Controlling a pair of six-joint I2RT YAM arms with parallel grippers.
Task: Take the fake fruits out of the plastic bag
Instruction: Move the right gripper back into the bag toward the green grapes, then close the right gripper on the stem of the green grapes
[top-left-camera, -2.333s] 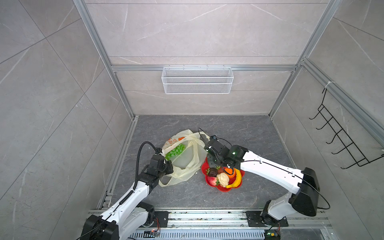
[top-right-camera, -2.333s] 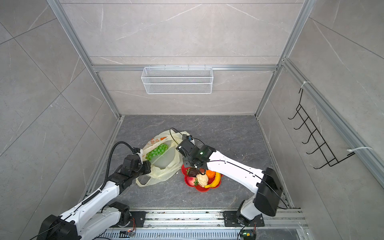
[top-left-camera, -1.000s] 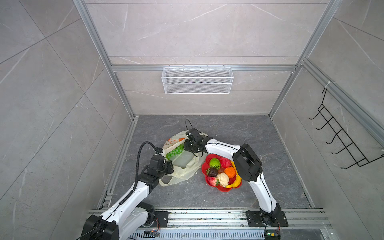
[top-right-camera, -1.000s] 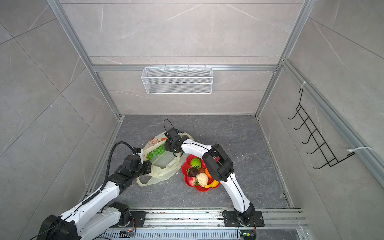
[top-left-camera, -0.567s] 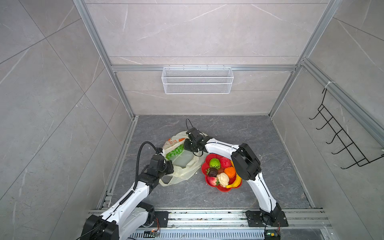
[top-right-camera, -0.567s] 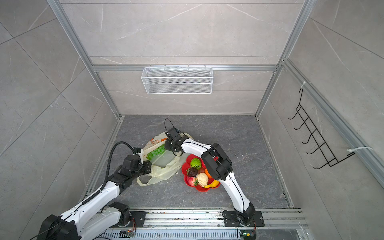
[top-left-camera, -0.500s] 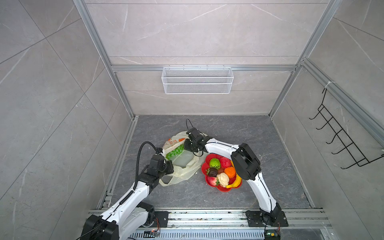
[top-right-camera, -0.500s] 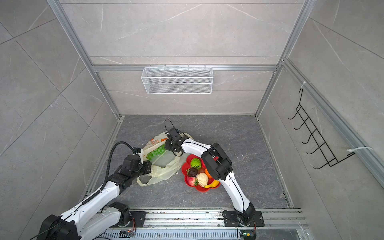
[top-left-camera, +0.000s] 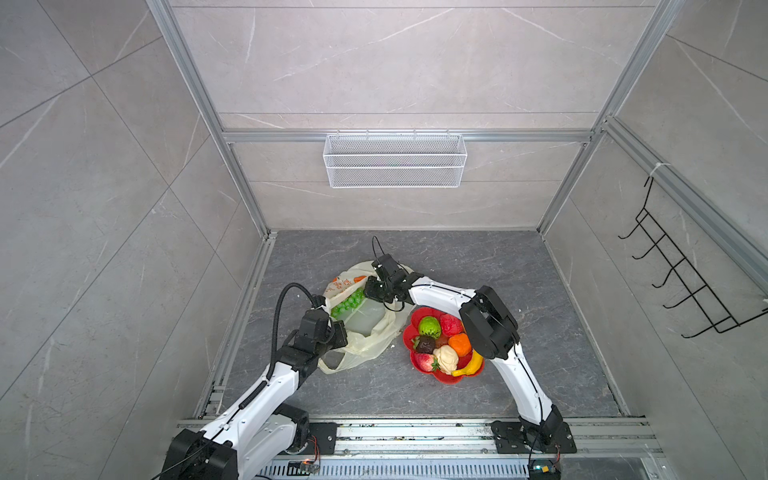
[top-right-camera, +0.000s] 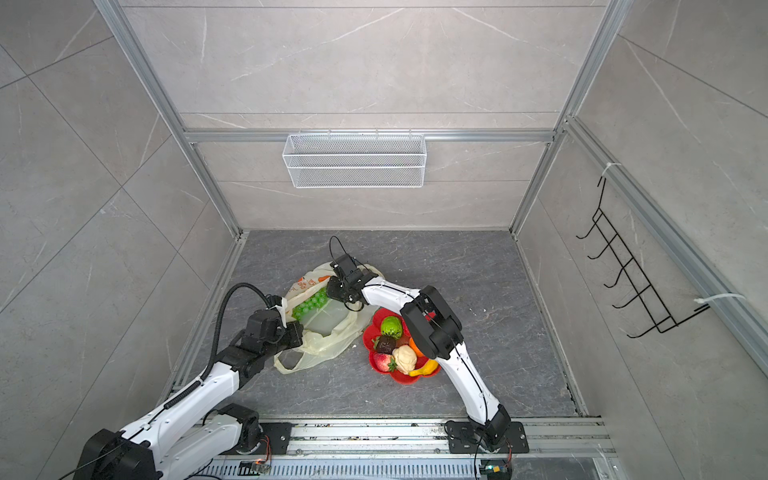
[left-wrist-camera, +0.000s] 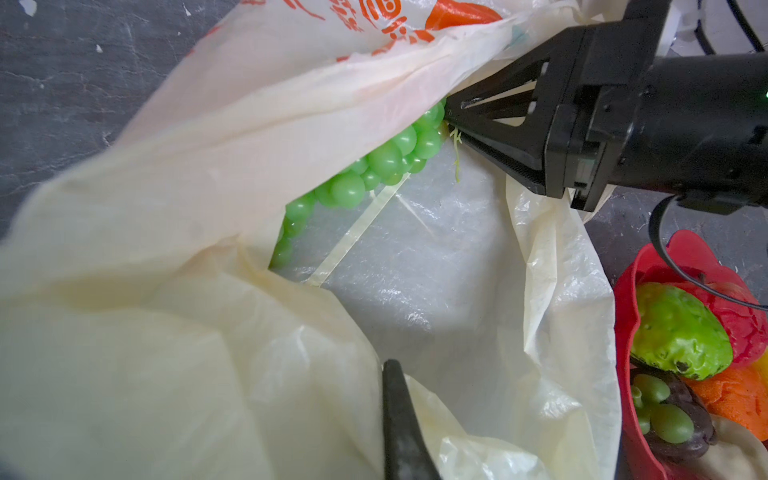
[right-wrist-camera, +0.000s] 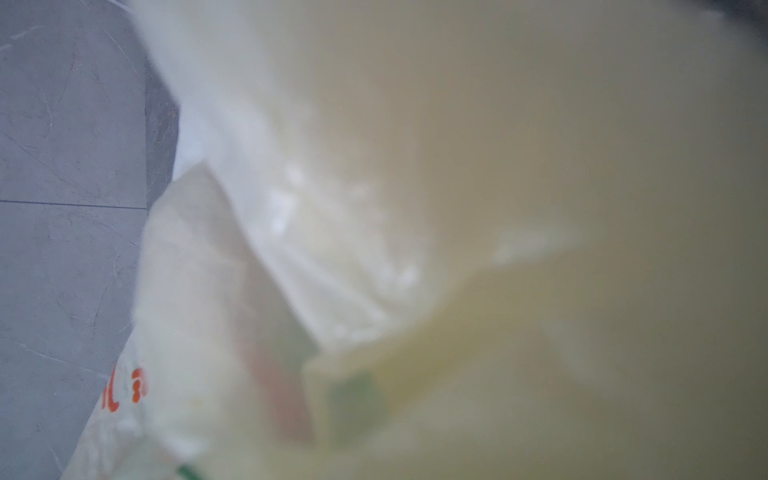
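Reaching left with its forearm nearly level, the right gripper (top-left-camera: 369, 291) sits inside the bag (top-left-camera: 361, 347). Its jaws are almost together at the grapes (top-left-camera: 348, 302), though a grip cannot be told. The left gripper (top-left-camera: 340, 331), elbow low, clenches the bag's rim.

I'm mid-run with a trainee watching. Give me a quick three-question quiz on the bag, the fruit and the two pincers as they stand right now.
1. True or false: the bag is empty.
2. What does the left pincer grip?
3. Which has its tips at the grapes? A: left pincer. B: right pincer. C: neither.

Key
1. False: the grapes lie inside it.
2. The bag, at its rim.
3. B.
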